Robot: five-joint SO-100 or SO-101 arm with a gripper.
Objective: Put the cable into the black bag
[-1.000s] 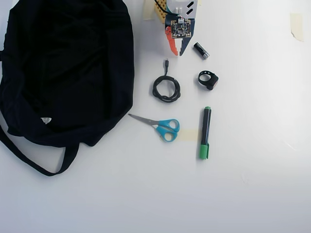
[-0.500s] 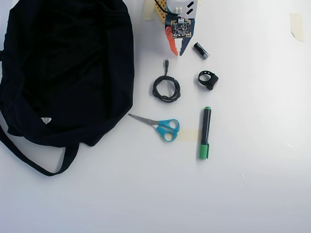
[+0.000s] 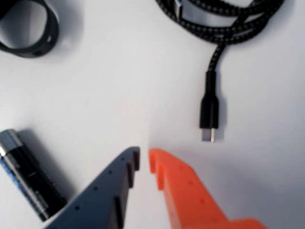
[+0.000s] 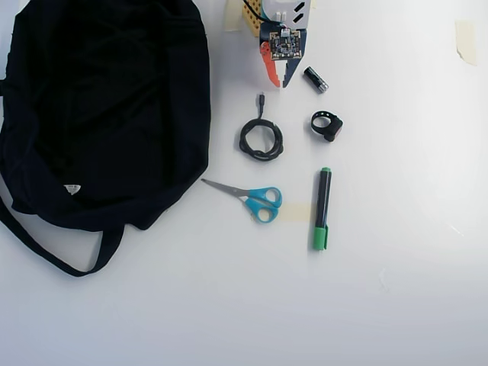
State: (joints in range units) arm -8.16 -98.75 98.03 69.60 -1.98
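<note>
The cable (image 4: 261, 155) lies as a small black coil on the white table, its straight end and plug pointing toward the arm. In the wrist view the braided cord (image 3: 215, 59) runs down to the plug (image 3: 209, 112), which lies just ahead and to the right of the fingertips. My gripper (image 4: 279, 81) hovers above the coil in the overhead view, touching nothing. Its dark and orange jaws (image 3: 144, 159) stand almost together, with only a narrow slit and nothing between them. The black bag (image 4: 107, 107) fills the overhead view's left side, well apart from the cable.
A black battery (image 4: 316, 79) (image 3: 28, 176) lies right beside the dark finger. A black ring strap (image 4: 333, 131) (image 3: 26, 50) sits right of the coil. Blue-handled scissors (image 4: 244, 196) and a green-capped marker (image 4: 323, 206) lie below it. Tape (image 4: 465, 38) marks the far right.
</note>
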